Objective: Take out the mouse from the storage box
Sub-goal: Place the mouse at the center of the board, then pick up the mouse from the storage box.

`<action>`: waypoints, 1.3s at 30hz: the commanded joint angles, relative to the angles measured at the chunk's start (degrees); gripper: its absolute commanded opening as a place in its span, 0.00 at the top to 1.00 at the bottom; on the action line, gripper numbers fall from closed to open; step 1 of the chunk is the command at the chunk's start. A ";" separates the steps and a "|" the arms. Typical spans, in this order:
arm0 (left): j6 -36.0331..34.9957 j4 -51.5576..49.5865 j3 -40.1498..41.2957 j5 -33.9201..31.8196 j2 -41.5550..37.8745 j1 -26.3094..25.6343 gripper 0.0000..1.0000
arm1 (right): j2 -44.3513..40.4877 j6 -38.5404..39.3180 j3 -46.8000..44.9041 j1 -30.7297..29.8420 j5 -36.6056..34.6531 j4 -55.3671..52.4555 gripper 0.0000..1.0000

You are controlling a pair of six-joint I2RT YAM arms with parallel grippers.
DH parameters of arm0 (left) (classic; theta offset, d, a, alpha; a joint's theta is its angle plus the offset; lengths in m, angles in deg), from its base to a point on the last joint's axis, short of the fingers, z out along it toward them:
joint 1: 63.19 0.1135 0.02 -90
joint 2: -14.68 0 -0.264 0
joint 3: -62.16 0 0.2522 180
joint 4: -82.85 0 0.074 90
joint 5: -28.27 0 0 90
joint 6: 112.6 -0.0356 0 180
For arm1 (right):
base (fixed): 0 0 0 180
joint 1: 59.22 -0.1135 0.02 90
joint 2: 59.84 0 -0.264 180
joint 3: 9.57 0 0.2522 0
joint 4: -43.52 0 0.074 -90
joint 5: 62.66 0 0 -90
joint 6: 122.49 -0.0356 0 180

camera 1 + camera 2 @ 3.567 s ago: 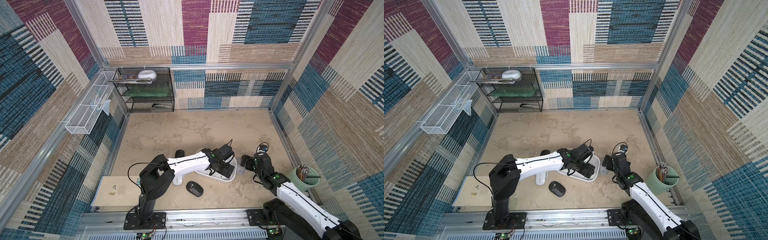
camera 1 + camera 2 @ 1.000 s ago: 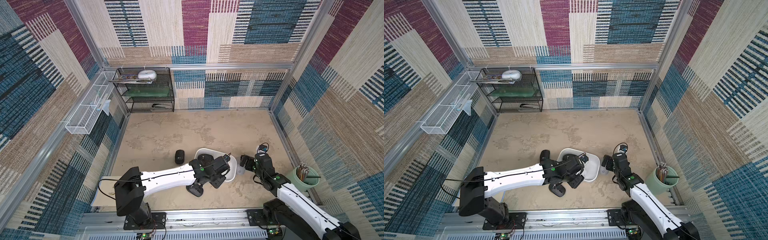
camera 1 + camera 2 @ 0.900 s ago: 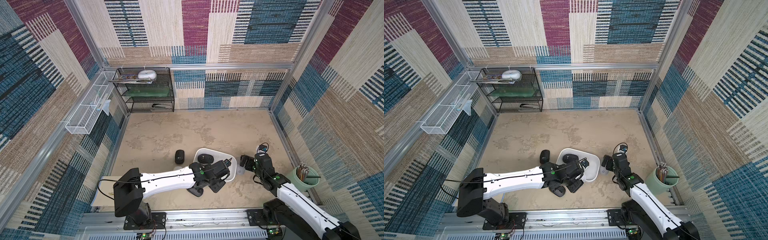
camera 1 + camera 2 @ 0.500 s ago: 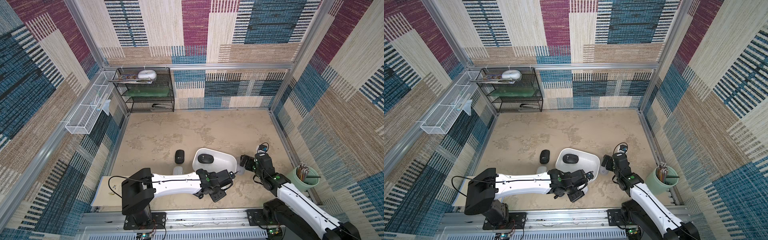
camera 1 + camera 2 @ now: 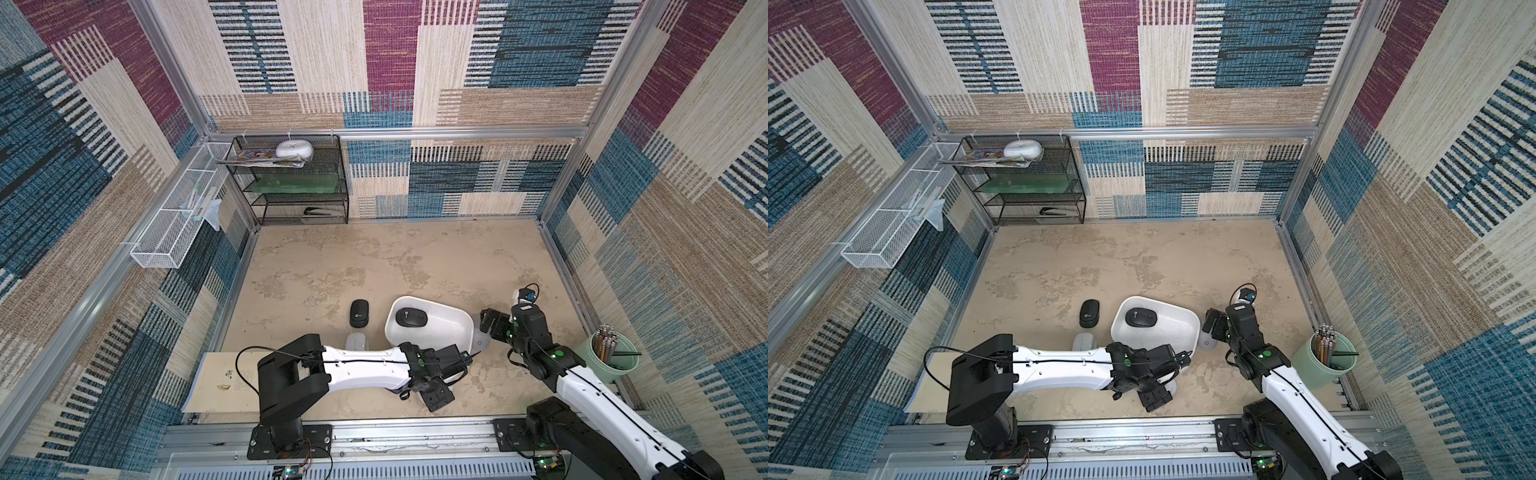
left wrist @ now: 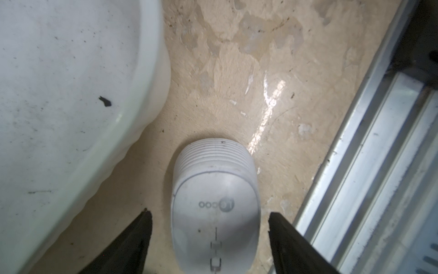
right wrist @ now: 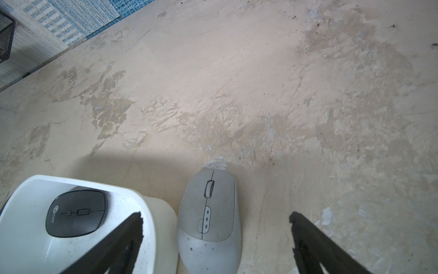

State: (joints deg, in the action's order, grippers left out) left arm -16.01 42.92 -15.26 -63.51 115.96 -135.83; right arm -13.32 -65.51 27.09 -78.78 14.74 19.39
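The white storage box (image 5: 462, 314) (image 5: 1187, 314) stands front centre with one black mouse (image 5: 411, 317) (image 7: 75, 213) in it. My left gripper (image 5: 446, 380) (image 6: 209, 214) is open, just in front of the box. Its fingers straddle a white mouse (image 6: 215, 208) lying on the table, with a gap on each side. My right gripper (image 5: 488, 322) (image 7: 215, 223) is open at the box's right side. A grey mouse (image 7: 209, 213) (image 5: 481, 340) lies between its fingers on the table, against the box wall (image 7: 163, 218).
A black mouse (image 5: 359, 313) and a grey mouse (image 5: 356, 343) lie left of the box. The metal front rail (image 6: 355, 166) runs close beside the left gripper. A green pencil cup (image 5: 611, 361) stands at the right, paper (image 5: 220, 382) front left, a black rack (image 5: 299, 183) at the back.
My left arm swung from the box toward the front rail with the white mouse and its jaws have opened around it. The box interior is uncovered. The right arm has not moved.
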 commanded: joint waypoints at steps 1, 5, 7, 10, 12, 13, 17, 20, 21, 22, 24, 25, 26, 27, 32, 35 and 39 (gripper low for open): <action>-0.54 1.93 0.69 -0.90 -1.63 0.09 0.16 | 0.23 2.74 0.57 -0.05 3.26 0.95 0.00; 1.15 8.33 6.60 -1.43 -9.18 1.38 0.11 | -0.52 5.85 2.25 -0.13 9.54 1.14 0.01; 3.16 11.67 10.13 0.42 -14.53 4.14 0.10 | -0.99 6.91 3.18 -0.22 11.11 0.86 0.02; 6.13 15.66 15.06 2.11 -22.08 8.90 0.07 | -0.38 8.18 5.01 -0.49 13.16 0.09 0.03; 7.68 17.47 17.94 1.53 -26.39 11.42 0.07 | 0.58 8.90 5.70 -1.05 14.33 0.44 0.03; 8.63 18.15 19.23 1.35 -28.43 12.99 0.07 | 1.30 9.26 5.99 -1.44 15.06 0.76 0.04; 13.69 19.98 23.88 -0.30 -35.64 19.69 0.07 | 5.16 10.91 8.09 -5.18 16.82 1.79 0.05; 16.63 20.63 27.43 -2.99 -40.61 24.01 0.04 | 8.92 12.63 10.02 -9.30 18.56 2.97 0.05; 17.52 20.51 28.28 -3.61 -41.90 25.24 0.03 | 10.17 13.02 10.81 -10.72 18.44 3.16 0.05; 18.26 20.37 29.09 -3.84 -43.23 26.63 0.03 | 11.70 13.55 11.85 -12.54 18.13 3.16 0.05; 19.20 20.24 30.37 -3.84 -45.32 28.72 0.02 | 14.85 14.85 13.53 -15.41 17.91 3.57 0.05; 19.69 20.22 31.04 -3.93 -46.21 29.63 0.02 | 16.42 15.32 14.10 -16.45 18.25 4.21 0.05; 20.16 19.97 31.61 -3.94 -47.03 30.41 0.02 | 18.08 15.91 14.83 -17.37 18.40 4.59 0.05; 20.53 19.93 31.96 -4.10 -47.49 31.02 0.02 | 19.73 16.53 15.65 -18.21 18.42 4.65 0.05; 22.04 19.50 34.34 -5.18 -49.53 33.47 0.01 | 28.55 19.36 20.51 -21.23 19.76 4.97 0.05; 22.15 19.03 35.21 -5.21 -50.84 34.47 0.01 | 33.24 21.02 23.30 -22.10 19.23 4.38 0.06; 21.43 18.76 36.70 -6.51 -53.21 34.98 0.01 | 39.14 23.37 26.62 -23.01 19.20 3.74 0.10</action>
State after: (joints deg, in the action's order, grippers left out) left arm 5.52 61.43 20.98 -68.36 63.81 -101.19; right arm 23.79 -44.75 52.38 -101.18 33.83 23.21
